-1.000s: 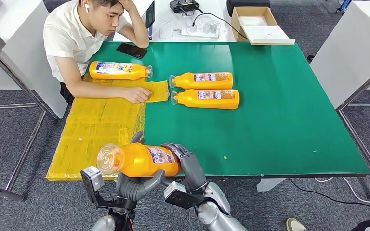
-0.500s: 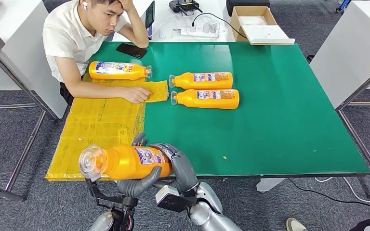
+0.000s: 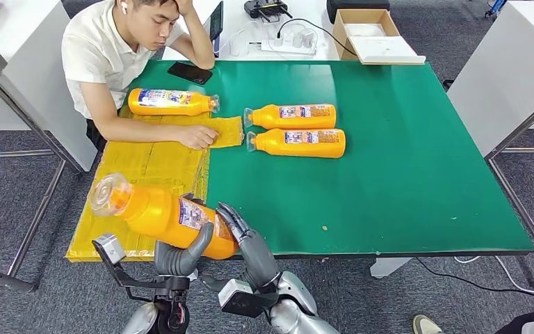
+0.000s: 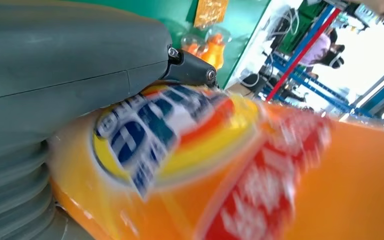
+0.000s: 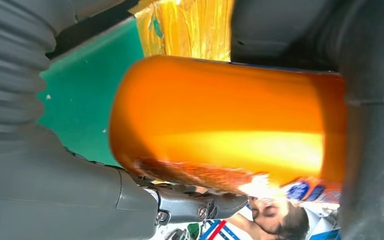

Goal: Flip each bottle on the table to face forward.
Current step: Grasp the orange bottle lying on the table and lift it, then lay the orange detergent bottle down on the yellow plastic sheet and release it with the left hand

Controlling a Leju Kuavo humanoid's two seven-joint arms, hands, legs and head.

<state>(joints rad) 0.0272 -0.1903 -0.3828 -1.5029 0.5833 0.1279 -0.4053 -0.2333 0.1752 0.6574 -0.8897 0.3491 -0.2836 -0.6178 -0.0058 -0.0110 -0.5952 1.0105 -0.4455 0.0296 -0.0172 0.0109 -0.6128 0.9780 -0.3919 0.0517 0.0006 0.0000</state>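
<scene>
An orange plastic bottle [image 3: 163,217] is held in the air above the near left corner of the table, over the near edge where yellow covering meets green. It lies tilted, its clear cap [image 3: 106,193] raised and pointing to the left, its flat base low on the right. The body is bright, glossy orange. A label with blue, white and red print wraps its middle; in the left wrist view the label [image 4: 180,135] shows a yellow oval with blurred blue lettering and red print beside it.

Both robot hands are at this bottle. The left hand [image 3: 181,252] cups it from below, its thick grey thumb curling up across the front of the body. The right hand [image 3: 245,240] has let go of the base end, its dark fingers open beside the bottom of the bottle. In the right wrist view the smooth orange base [image 5: 220,120] sits between grey hand parts.

Three more orange bottles lie flat on the table [image 3: 403,174]. One [image 3: 172,101] rests near the far left corner, cap pointing right. Two lie side by side near the middle, toward the far edge, caps pointing left: the farther one [image 3: 292,116] and the nearer one [image 3: 299,142], close together.

The left part of the table has a yellow sheet covering [image 3: 139,174]. A person [image 3: 122,56] in a white shirt sits at the far left corner, one hand [image 3: 198,137] resting on the yellow sheet. A dark phone [image 3: 190,72] lies near the far edge.
</scene>
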